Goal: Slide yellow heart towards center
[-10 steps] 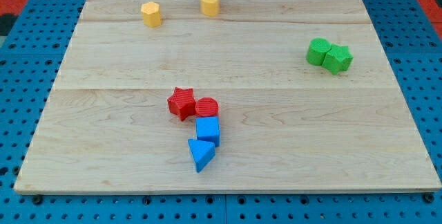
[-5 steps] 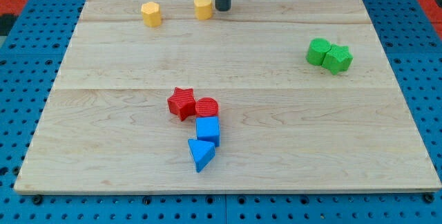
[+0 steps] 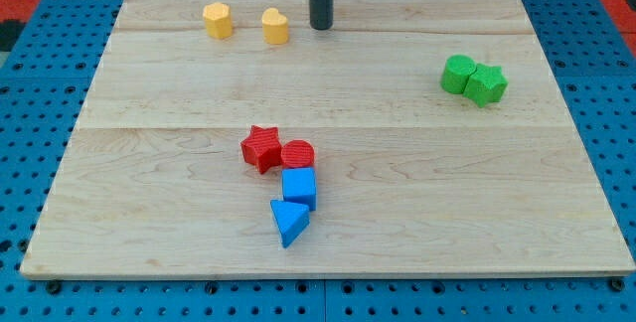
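The yellow heart [image 3: 275, 26] lies near the view's top edge of the wooden board [image 3: 417, 213], a little left of centre. My tip [image 3: 320, 27] stands just to the heart's right, a small gap apart from it. A second yellow block [image 3: 217, 20], roughly hexagonal, sits to the heart's left.
A red star [image 3: 261, 148] and a red cylinder [image 3: 297, 155] touch near the board's middle, with a blue cube [image 3: 299, 188] and a blue triangle [image 3: 288, 222] just below them. Two green blocks [image 3: 473, 80] sit together at the view's right.
My tip moved from behind the yellow heart to its right side. The heart slid to the view's left and slightly down, closer to the other yellow block.
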